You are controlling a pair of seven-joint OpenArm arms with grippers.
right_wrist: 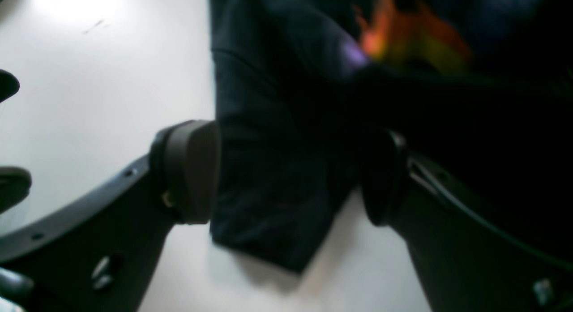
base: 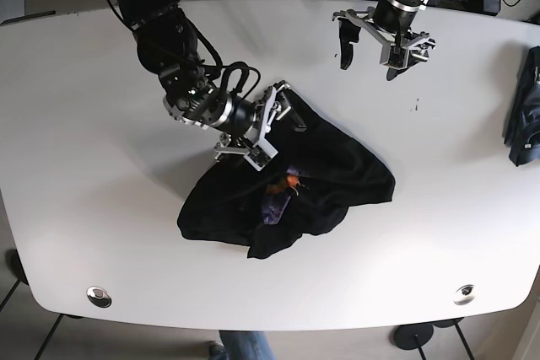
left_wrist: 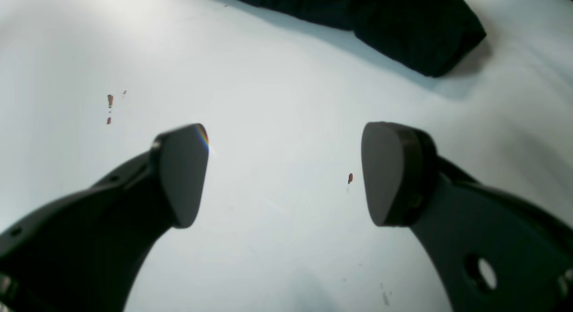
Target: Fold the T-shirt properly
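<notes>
The black T-shirt [base: 337, 166] lies crumpled in the middle of the white table [base: 101, 124], with an orange and purple print [base: 283, 187] showing in its folds. My right gripper [base: 270, 124] is at the shirt's upper left edge. In the right wrist view it [right_wrist: 286, 173] is open, its fingers [right_wrist: 190, 168] standing on either side of a sleeve-like flap of the shirt [right_wrist: 273, 177]. My left gripper [base: 369, 58] hovers at the far side of the table, away from the shirt. It [left_wrist: 284, 173] is open over bare table, nothing between its fingers.
A dark bundle [base: 523, 107] lies at the table's right edge. Dark fabric [left_wrist: 403, 30] crosses the top of the left wrist view; I cannot tell which cloth it is. Small brown specks [left_wrist: 109, 101] mark the table. Cables and equipment crowd the far edge.
</notes>
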